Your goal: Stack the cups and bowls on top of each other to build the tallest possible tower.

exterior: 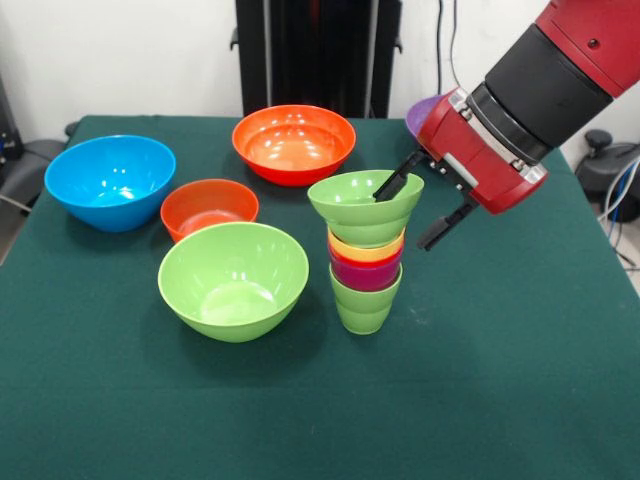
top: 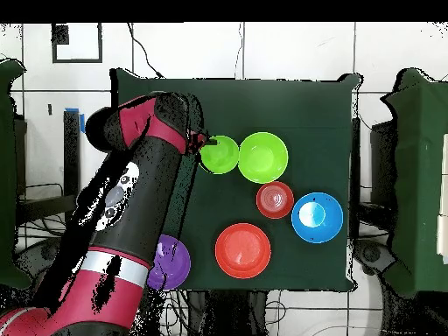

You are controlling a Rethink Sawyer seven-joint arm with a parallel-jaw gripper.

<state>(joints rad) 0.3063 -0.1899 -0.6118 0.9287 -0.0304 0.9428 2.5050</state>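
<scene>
The tower stands mid-table: a light green cup (exterior: 363, 303) at the bottom, a red and purple band (exterior: 365, 272), a yellow cup (exterior: 366, 248), and a small light green bowl (exterior: 357, 207) on top, tilted a little. My gripper (exterior: 415, 210) comes in from the right at the bowl's height. It is open: one finger (exterior: 396, 184) reaches inside the bowl and the other hangs outside its right wall. From above, the tower (top: 219, 154) shows just beside the gripper (top: 199, 140).
Close to the tower's left is a large light green bowl (exterior: 233, 280). A small orange-red bowl (exterior: 208, 208), a blue bowl (exterior: 110, 181) and a large orange bowl (exterior: 293, 143) sit further back. A purple bowl (exterior: 424, 113) peeks out behind the arm.
</scene>
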